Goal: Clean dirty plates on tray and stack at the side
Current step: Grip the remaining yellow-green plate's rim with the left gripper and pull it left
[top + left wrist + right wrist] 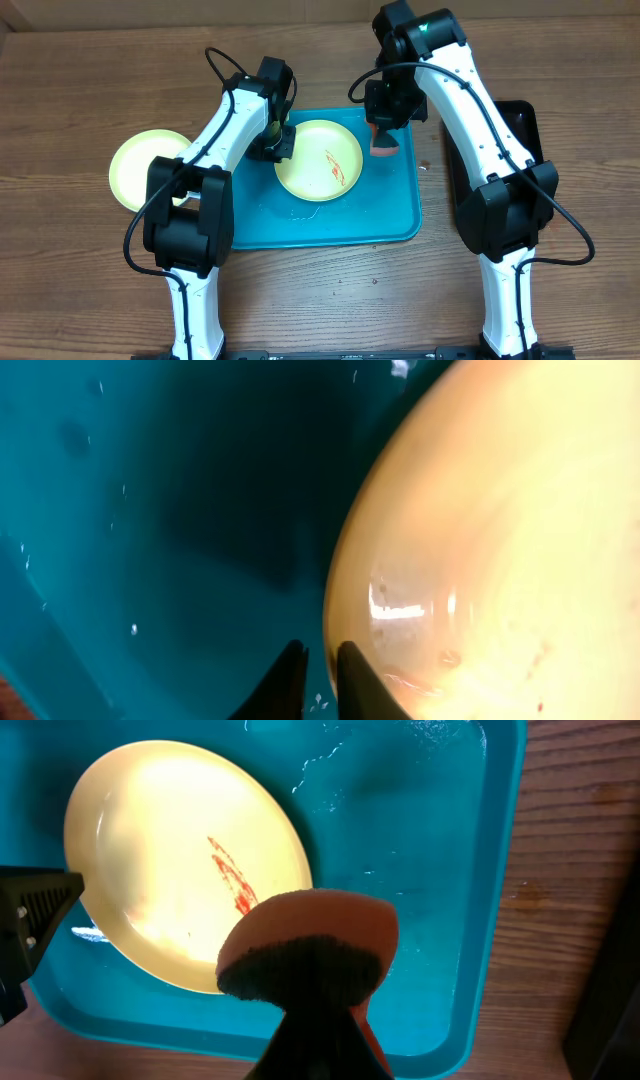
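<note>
Smeared yellow plate (318, 163) in tray (390, 215); its rim lies between left jaws, barely parted. Right jaws clamp sponge (310, 935) just beside plate.

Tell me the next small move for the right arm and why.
Probably slide the right end effector, shut on the sponge, across over the plate and lower it onto the red smear. The smear is unwiped, and the sponge sits above the tray beside the plate.
</note>
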### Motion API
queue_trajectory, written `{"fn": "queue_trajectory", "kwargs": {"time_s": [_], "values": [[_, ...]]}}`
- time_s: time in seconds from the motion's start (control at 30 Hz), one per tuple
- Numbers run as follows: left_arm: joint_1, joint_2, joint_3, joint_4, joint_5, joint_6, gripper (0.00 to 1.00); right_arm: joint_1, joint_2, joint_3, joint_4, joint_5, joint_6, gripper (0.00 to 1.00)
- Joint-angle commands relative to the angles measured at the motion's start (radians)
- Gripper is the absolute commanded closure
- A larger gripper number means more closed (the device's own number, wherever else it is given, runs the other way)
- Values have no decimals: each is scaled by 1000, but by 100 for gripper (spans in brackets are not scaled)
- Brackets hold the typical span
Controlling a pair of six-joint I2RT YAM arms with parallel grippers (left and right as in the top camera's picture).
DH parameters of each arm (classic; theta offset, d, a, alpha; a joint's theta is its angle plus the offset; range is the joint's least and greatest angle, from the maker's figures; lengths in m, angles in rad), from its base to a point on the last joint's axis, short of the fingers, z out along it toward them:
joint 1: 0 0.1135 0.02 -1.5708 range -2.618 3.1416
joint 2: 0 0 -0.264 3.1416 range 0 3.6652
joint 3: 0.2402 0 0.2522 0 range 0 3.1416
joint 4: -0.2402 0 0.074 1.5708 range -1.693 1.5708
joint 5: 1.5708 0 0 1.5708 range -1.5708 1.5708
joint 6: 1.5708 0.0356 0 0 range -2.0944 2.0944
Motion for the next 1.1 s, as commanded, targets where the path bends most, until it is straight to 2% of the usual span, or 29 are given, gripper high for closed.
{"fn": "queue_trajectory", "kwargs": {"time_s": [0.0,0.13,0.27,0.3,0.43,0.6,0.77,0.87,0.9,0.93,1.0,1.07], "values": [[8,-26,19,-15,4,17,84,-13,-56,2,-3,1,-7,96],[23,-154,19,-18,6,-31,77,-14,-56,-20,-7,1,-8,96],[38,-313,19,-28,34,-77,63,-14,-56,-24,2,1,-7,96],[39,-347,18,-40,38,-101,62,-14,-56,-24,6,1,-7,96],[32,-406,13,-118,29,-224,74,-14,-56,-24,7,1,-7,96],[11,-411,-49,-113,-5,-314,75,-14,-56,-24,-2,1,-8,95],[14,-411,-176,-22,-11,-472,70,-14,-56,-24,-2,2,-8,95],[27,-411,-279,92,19,-589,54,-14,-56,-24,3,2,-8,95],[27,-411,-311,139,45,-607,46,-14,-56,-24,6,2,-8,95],[26,-411,-341,190,73,-615,43,-14,-56,-24,8,2,-8,95],[24,-410,-385,271,123,-615,43,-14,-56,-24,11,2,-8,95],[20,-410,-426,332,144,-615,49,-14,-56,-24,13,1,-8,95]]}}
